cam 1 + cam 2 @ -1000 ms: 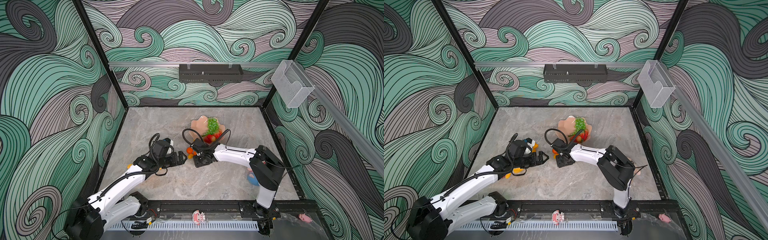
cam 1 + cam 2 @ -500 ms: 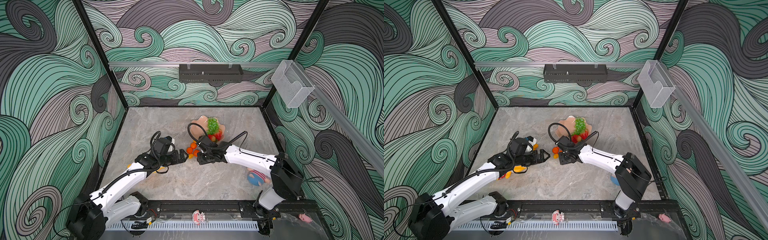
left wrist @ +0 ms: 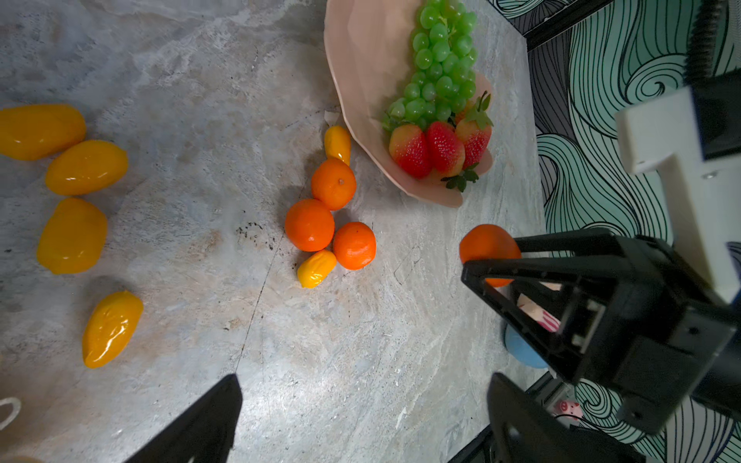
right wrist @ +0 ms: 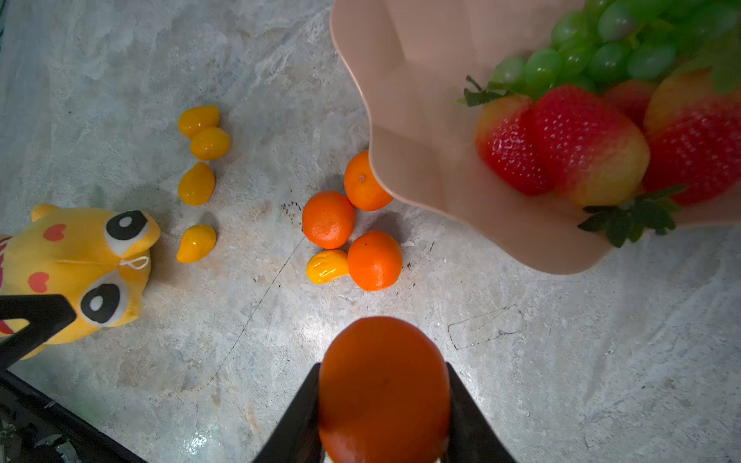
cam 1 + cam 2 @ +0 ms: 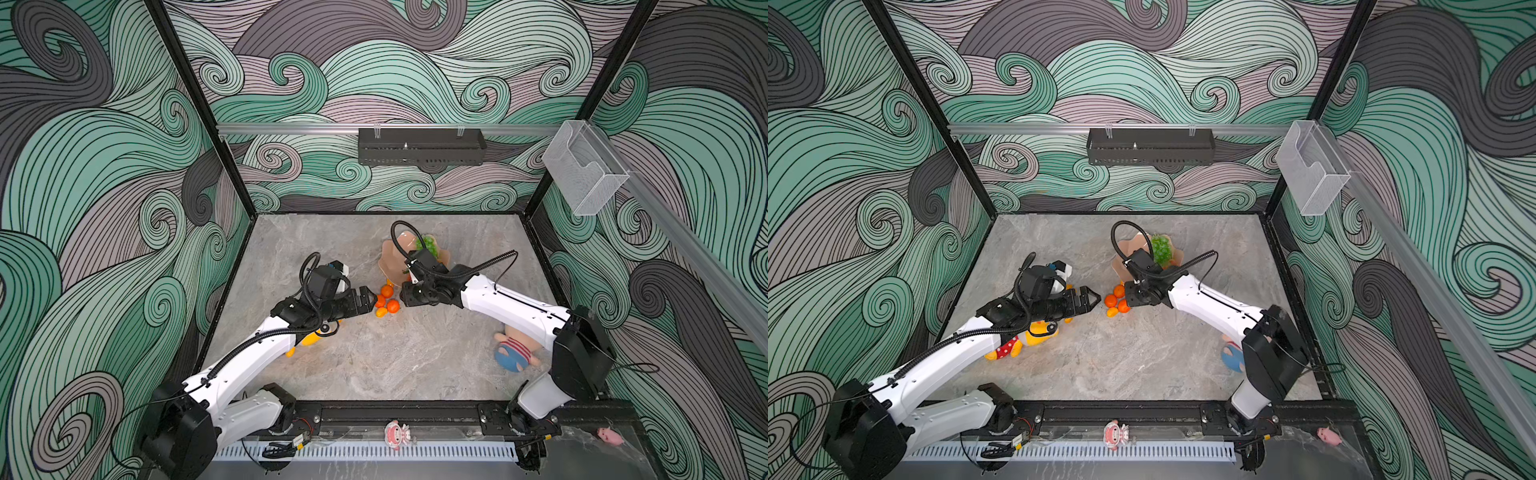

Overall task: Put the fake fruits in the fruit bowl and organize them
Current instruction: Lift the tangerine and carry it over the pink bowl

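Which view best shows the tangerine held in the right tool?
The right wrist view: the tangerine fills the foreground, clamped in the right tool. The left wrist view shows it partly behind one finger. Both top views hide it under the tool.

- Top views: high, far, looking down; both share the whole table [image 5: 374, 374].
- Wrist views: close, looking past the jaws; both share tangerines [image 3: 309, 224] ahead and the bowl [image 3: 361, 60], probably nearer the right camera.

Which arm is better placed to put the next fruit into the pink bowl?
Right. The right gripper holds a round orange plastic tangerine near the shallow peach-pink scalloped bowl; the left gripper is open, empty.
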Robot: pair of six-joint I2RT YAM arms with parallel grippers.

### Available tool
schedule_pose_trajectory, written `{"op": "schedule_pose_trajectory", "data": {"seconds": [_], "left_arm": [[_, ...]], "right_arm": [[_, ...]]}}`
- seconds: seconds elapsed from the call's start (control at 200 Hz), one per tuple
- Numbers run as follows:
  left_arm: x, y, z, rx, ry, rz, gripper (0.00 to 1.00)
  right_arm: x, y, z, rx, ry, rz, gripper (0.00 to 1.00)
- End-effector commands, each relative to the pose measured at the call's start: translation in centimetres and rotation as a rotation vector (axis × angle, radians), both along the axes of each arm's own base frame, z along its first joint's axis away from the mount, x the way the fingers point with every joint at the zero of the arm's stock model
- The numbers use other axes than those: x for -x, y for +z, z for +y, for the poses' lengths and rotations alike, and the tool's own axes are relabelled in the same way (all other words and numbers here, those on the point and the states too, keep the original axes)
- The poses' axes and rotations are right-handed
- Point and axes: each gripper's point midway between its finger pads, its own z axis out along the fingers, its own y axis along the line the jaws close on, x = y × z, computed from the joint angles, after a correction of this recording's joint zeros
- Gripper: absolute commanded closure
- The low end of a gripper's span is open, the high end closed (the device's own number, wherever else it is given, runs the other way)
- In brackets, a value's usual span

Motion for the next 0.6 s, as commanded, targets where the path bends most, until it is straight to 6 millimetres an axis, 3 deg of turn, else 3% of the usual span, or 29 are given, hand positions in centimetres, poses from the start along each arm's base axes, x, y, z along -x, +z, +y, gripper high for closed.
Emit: {"op": "schedule_pose_trajectory", "data": {"seconds": [0.0, 0.595], "left_arm": [[-1.6, 2.0, 0.0, 0.018, 0.013, -0.055, 0.01], [-4.7, 2.4, 3.2, 0.074, 0.108, -0.043, 0.01]], "right_arm": [[-0.9, 1.1, -0.1, -0.005, 0.016, -0.011, 0.69], [-7.2, 1.6, 0.7, -0.003, -0.003, -0.054, 0.71]]}}
